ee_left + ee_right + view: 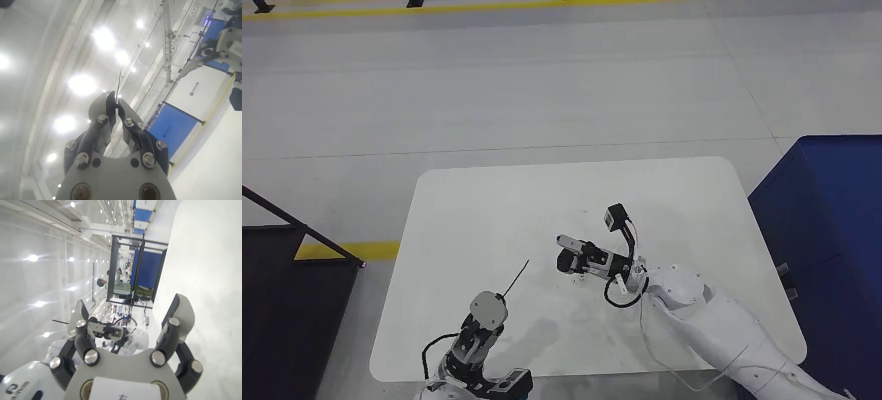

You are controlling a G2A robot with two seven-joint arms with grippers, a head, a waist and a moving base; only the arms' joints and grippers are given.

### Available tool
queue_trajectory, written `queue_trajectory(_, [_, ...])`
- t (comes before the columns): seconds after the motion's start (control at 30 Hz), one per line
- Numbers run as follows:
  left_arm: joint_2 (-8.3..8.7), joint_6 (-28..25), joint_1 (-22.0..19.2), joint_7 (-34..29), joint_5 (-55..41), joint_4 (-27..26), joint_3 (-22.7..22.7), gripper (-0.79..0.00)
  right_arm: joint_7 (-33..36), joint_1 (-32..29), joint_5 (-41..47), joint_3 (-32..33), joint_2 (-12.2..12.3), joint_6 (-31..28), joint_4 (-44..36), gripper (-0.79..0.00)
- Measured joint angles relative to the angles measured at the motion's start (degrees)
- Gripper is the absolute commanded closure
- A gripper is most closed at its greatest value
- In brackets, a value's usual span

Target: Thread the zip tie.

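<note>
1 white table (472, 210) lies under both arms; at its near left the left gripper (117, 106) is clamped on 1 black zip tie (119, 81), pinching the low end so the thin strip rises free past the fingertips, slanting toward the table's middle; to the right, near the strip's tip but apart from it, the right gripper (130, 311) hangs over the tabletop, its 2 fingers (179, 308) spread wide with nothing between them, pointed toward the left gripper; 1 blue cabinet (832, 230) stands beside the table's right edge.
</note>
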Motion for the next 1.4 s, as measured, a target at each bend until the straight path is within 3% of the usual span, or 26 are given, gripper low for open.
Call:
queue_trajectory(0.07, [-0.07,-0.14,0.12,-0.67,0.18,-0.74,-0.11,0.0,2.25,-0.7,-0.06,2.57,0.57,1.83,-2.48,-0.785])
queue_trajectory(0.3, [-0.03,-0.41,0.02,-0.46,0.22,-0.52,-0.28,0.0,2.92,-1.1,0.51,2.01,0.43,0.12,-2.58,-0.785])
queue_trajectory(0.4, [0.22,-1.56,-0.16,-0.01,7.2,0.45,-2.89,0.0,9.85,-0.73,4.64,2.9,0.84,2.4,-2.69,-0.785])
queue_trajectory(0.6, [-0.01,-11.96,3.37,-8.81,34.02,-4.8,-6.34,0.0,18.67,-2.43,-2.53,5.74,2.31,7.84,-6.09,-0.785])
queue_trajectory(0.73, [0.36,-17.94,4.39,-6.49,35.98,-7.01,-5.51,0.0,20.09,-3.66,-3.21,8.17,3.0,10.21,-7.38,-0.785])
queue_trajectory(0.9, [0.6,-20.59,2.9,-6.73,35.85,-6.87,-3.62,0.0,20.75,-4.15,-3.91,8.31,2.97,10.23,-7.83,-0.785])
queue_trajectory(0.97, [0.71,-20.8,2.54,-7.06,35.86,-6.95,-2.99,0.0,20.9,-3.94,-4.51,7.79,2.83,10.13,-7.61,-0.36])
queue_trajectory(1.4, [1.71,-22.13,0.8,-11.26,35.86,-5.56,-0.23,0.0,23.0,-1.03,-4.38,4.77,1.41,8.7,-3.82,-0.302])
